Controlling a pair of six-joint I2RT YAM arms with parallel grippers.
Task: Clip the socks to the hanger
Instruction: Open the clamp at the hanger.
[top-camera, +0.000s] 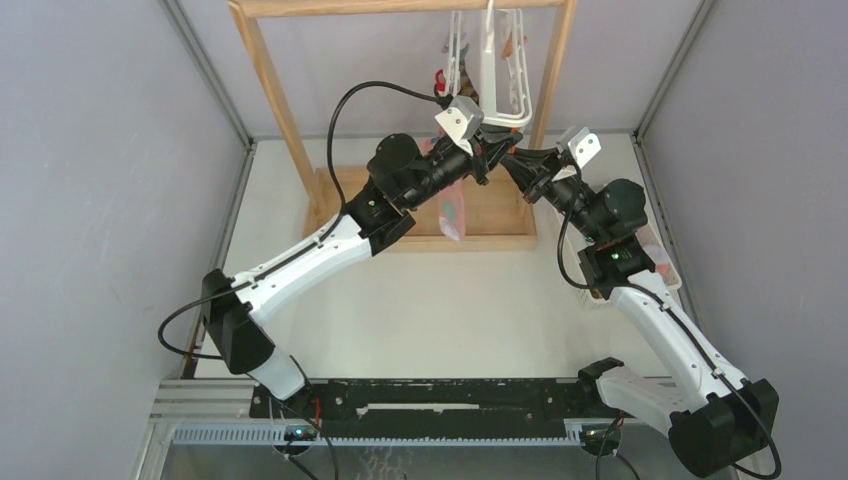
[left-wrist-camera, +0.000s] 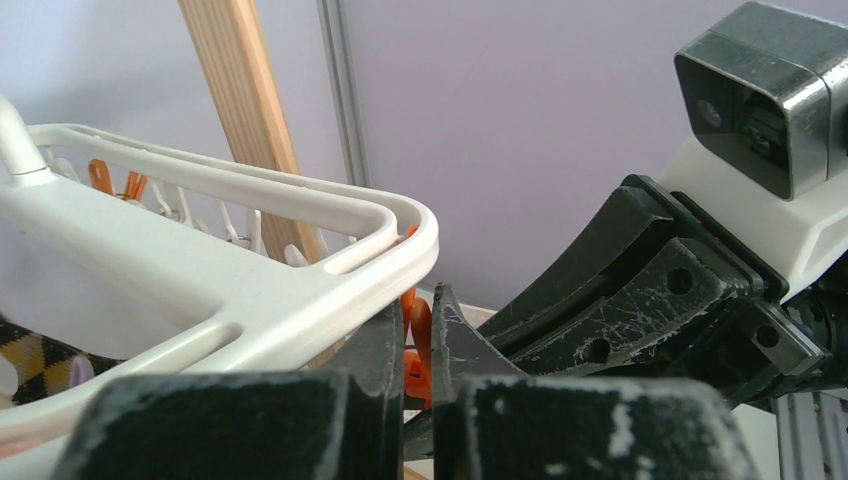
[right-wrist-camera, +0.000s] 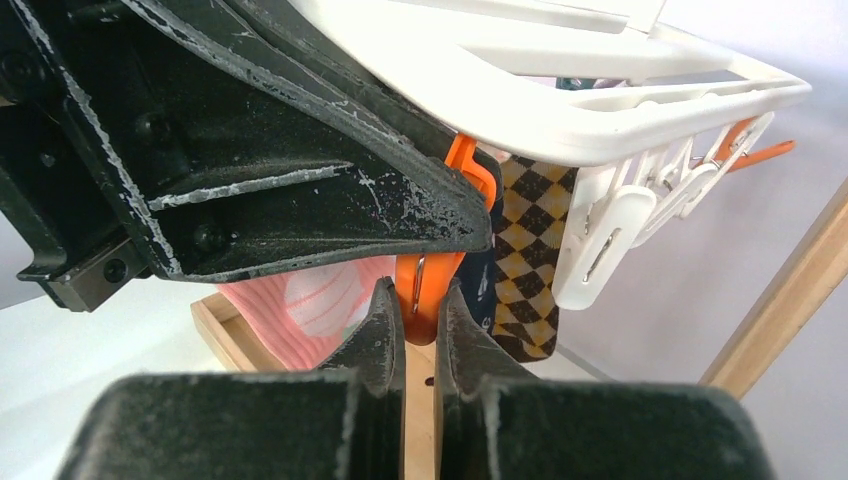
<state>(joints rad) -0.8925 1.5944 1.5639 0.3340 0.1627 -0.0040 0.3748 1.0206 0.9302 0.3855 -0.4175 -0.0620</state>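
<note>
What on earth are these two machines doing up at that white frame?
Two robot arms are working at a white plastic hanger hung on a wooden rack. The left end effector and the right end effector are both shut on an orange clip at the hanger's corner, apparently the same one. A brown checkered sock and a pink striped sock hang below the frame; neither end effector holds a sock.

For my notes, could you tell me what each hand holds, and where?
Both pinch an orange clip under the hanger: left hand high, right hand low.
</note>
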